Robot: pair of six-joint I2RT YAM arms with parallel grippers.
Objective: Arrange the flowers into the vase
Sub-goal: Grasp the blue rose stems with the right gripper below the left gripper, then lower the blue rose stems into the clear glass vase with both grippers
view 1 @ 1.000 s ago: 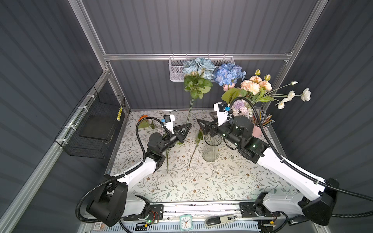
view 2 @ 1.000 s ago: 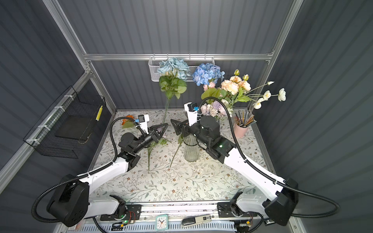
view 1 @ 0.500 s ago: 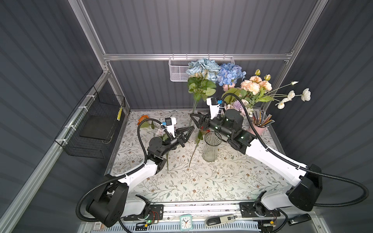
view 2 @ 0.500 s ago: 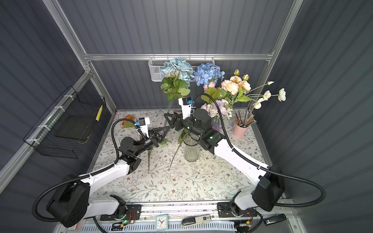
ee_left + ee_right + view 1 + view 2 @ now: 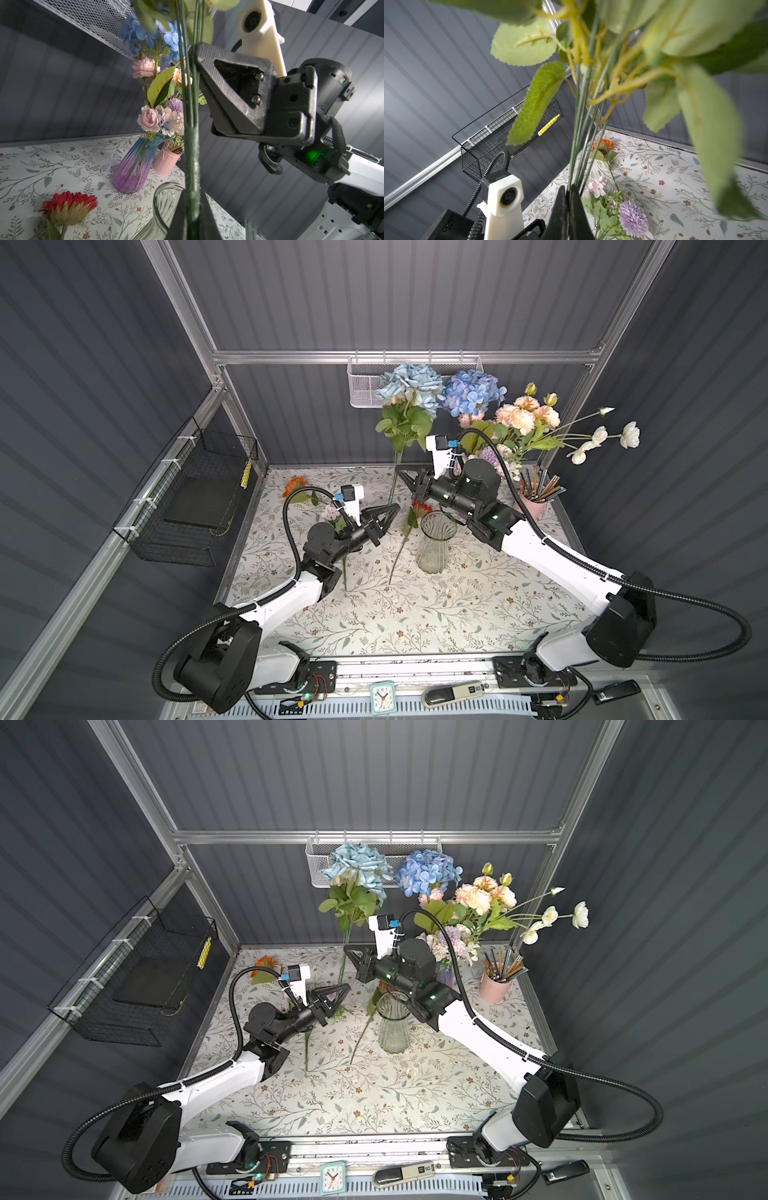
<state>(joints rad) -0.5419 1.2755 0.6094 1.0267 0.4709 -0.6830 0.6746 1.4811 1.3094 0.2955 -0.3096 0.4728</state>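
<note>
A pale blue hydrangea (image 5: pixel 409 385) (image 5: pixel 357 863) stands upright in the air on its long green stem (image 5: pixel 192 145). Both grippers are shut on that stem. My left gripper (image 5: pixel 395 508) (image 5: pixel 347 988) (image 5: pixel 192 209) pinches its thick lower part, and my right gripper (image 5: pixel 401 472) (image 5: pixel 348 950) (image 5: pixel 569 193) pinches the thin stems just above. The clear glass vase (image 5: pixel 436 543) (image 5: pixel 392 1025) (image 5: pixel 166 205) stands empty, to the right of the held stem. Beside the vase a red daisy (image 5: pixel 419 506) (image 5: pixel 68 205) lies on the cloth. An orange daisy (image 5: pixel 294 485) (image 5: pixel 604 144) and pink and lilac blooms (image 5: pixel 330 512) (image 5: pixel 633 216) lie further left.
A blue-purple vase (image 5: pixel 135 166) with a full bouquet (image 5: pixel 519 423) and a pink pail of pencils (image 5: pixel 534 502) stand at the back right. A white mesh basket (image 5: pixel 365 381) hangs on the back wall and a black wire basket (image 5: pixel 195 497) on the left wall.
My right gripper has swung left from above the vase to the hydrangea stem and shut on it. The left gripper has kept its hold lower down.
</note>
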